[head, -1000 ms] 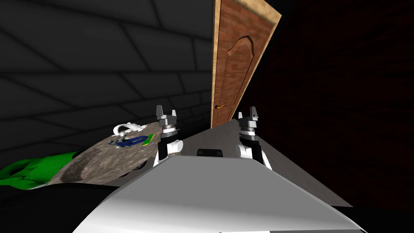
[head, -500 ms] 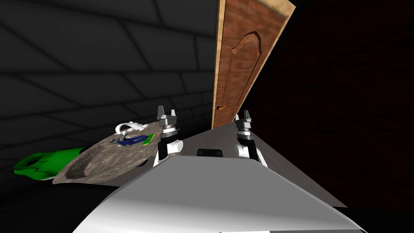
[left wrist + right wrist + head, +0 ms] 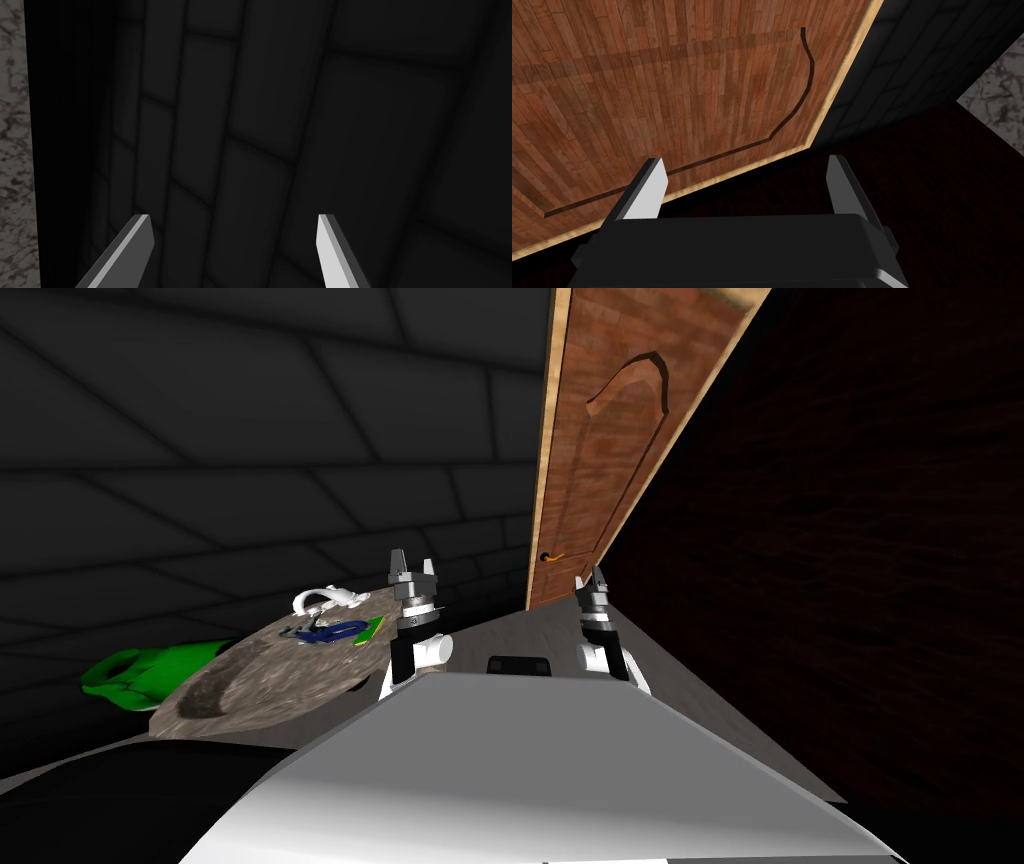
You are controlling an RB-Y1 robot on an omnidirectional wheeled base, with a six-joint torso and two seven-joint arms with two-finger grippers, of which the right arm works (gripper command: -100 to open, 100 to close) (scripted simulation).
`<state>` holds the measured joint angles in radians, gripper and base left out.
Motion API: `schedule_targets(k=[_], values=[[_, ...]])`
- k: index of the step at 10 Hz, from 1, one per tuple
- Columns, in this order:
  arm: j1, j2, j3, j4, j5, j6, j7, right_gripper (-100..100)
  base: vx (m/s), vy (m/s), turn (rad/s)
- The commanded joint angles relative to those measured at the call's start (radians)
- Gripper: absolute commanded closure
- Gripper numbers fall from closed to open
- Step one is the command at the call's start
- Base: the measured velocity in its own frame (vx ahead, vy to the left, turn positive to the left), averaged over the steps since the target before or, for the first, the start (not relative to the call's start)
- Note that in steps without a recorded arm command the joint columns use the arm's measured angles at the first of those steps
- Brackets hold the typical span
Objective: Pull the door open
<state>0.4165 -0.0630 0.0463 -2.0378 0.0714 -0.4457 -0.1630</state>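
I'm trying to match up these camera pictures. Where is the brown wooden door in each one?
Head view: the door rises in the upper middle, just beyond the right gripper.
Right wrist view: the door spreads beyond that gripper's open fingers.
Left wrist view: the left gripper faces the dark tiled wall instead.
Shared landmark: that wall, left of the door in the head view, past the door's edge in the right wrist view.

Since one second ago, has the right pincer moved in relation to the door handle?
Yes. In the head view the right pincer has shifted toward the robot's left, narrowing its gap to the door handle; they remain apart.
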Motion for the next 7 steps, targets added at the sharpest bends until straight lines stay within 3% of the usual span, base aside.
schedule_targets(k=[1,4,6,7], values=[[-0.012,-0.026,-0.007,0.050,-0.009,-0.020,-0.012,-100,0.080,-0.046,0.144],[-0.026,-0.040,-0.009,0.109,-0.013,-0.031,-0.016,-100,0.056,-0.037,0.059],[-0.055,-0.067,-0.014,0.179,-0.021,-0.053,-0.025,-100,0.060,-0.037,0.133],[-0.055,-0.067,-0.014,0.202,-0.021,-0.053,-0.025,-100,0.058,-0.046,0.066]])
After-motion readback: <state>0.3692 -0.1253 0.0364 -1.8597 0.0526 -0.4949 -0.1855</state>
